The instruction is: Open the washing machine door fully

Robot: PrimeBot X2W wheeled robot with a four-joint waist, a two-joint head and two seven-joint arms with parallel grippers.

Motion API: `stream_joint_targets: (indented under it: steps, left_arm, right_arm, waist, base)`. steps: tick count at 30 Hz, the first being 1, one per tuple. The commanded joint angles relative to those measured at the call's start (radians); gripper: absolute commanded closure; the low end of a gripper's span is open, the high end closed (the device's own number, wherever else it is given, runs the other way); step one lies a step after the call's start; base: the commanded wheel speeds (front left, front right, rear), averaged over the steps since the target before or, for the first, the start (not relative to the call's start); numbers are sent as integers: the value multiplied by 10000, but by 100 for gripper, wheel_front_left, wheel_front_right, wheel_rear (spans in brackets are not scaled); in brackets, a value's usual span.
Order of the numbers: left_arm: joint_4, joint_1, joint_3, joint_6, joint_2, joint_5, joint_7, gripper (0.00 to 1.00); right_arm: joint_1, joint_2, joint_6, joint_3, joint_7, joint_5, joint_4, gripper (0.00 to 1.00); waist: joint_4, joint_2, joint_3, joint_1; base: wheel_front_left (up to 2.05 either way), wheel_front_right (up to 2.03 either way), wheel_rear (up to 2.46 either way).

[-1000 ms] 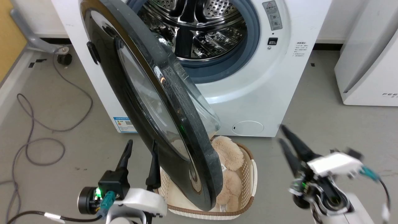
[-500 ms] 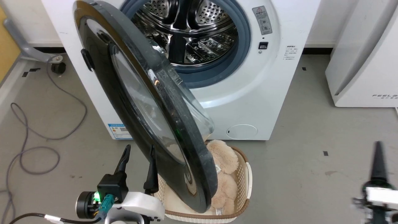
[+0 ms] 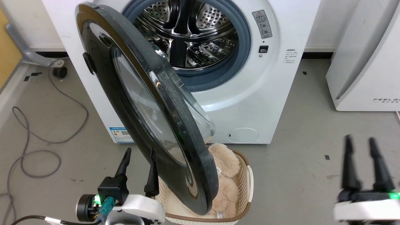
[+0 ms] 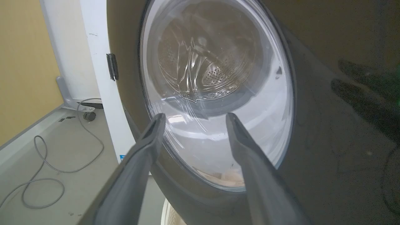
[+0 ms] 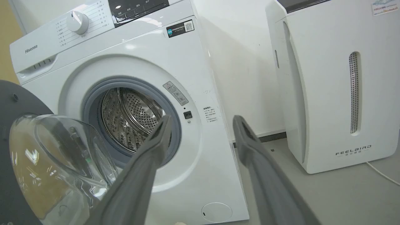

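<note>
While the washing machine [image 3: 256, 103] fills the top of my head view with its steel drum [image 3: 187, 40] exposed, the washing machine door [image 3: 125, 103] stands about half open. I see it nearly edge-on. It runs from the hinge side at the machine's left, high in the view, down to its free rim at the centre. The rim hangs over a laundry basket [image 3: 250, 175] holding a plush toy [image 3: 225, 162].

The door's glossy outer face is turned toward my left side. Its glass bowl [image 3: 203, 122] bulges toward my right, back at the drum.

My left end effector [image 3: 140, 150] is the nearer one. It is just beside the outer face with its fingers spread and gripping nothing. In its wrist view the fingers frame the clear window, and I cannot tell whether either tip touches the door.

My right end effector [image 3: 359, 138] is also spread and empty. It is well apart, on the bowl side, over bare floor.

To open fully, I judge the door must swing further toward my left. The left arm stands on the side the door has to travel into, so a push from there would close it. The next move is either to hook the free rim and pull, or to bring the right arm across to push on the bowl side.
</note>
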Motion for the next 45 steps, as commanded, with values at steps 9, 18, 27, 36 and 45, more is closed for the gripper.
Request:
stream_joint_targets:
  steps: [9,18,27,36,45]
  left_arm:
    - [41,154,116,-5,18,128,-44,0]
    - [294,152,34,-81,18,111,-44,100]
    - [10,-32,126,-46,41,308,-44,100]
    - [-1364,-625,230,-270,444,736,-44,100]
    - [-4798,-1138,175,-137,593,1301,-44,100]
  right_arm:
    - [699,49,8,906,291,-2698,399,0]
    - [536,50,8,848,245,-2526,1332,0]
    - [351,50,8,813,133,-2581,1629,0]
    - [301,50,8,795,90,-2624,1766,0]
    - [250,51,8,917,50,-2535,1902,0]
  waist:
    - [33,0,19,0]
    - [69,0,67,0]
    - [107,0,55,0]
    - [191,0,61,0]
    - [144,0,48,0]
  base:
    - [0,0,0]
    - [0,0,0]
    - [0,0,0]
    - [0,0,0]
    - [0,0,0]
